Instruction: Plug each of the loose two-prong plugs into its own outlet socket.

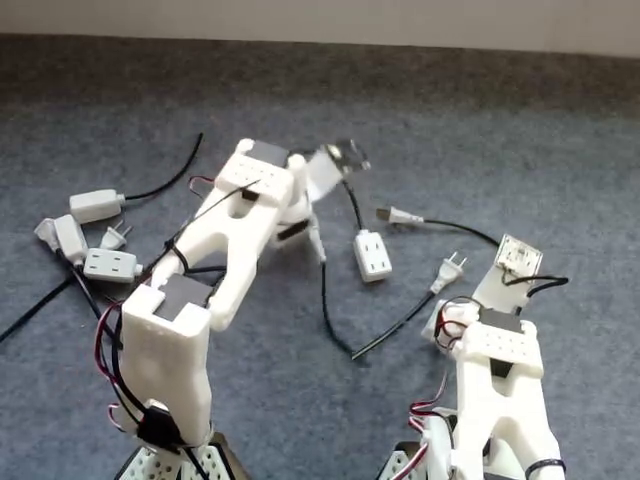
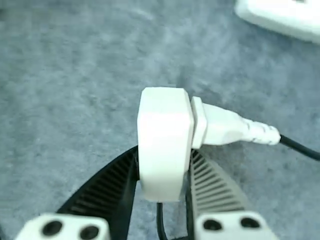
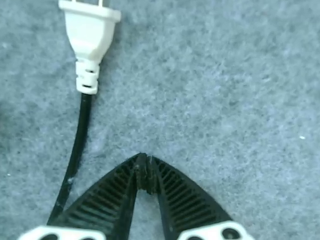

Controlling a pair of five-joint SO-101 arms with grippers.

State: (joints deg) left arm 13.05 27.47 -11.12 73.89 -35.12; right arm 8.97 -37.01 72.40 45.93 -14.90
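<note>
Pinching outlet socket in left gripper — hold level. Spread pressed-together right gripper before straddling loose plug.

A white plastic outlet block sits in the left gripper, left of a white outlet socket on grey carpet. A white two-prong plug and a second plug lie right of that socket.
</note>
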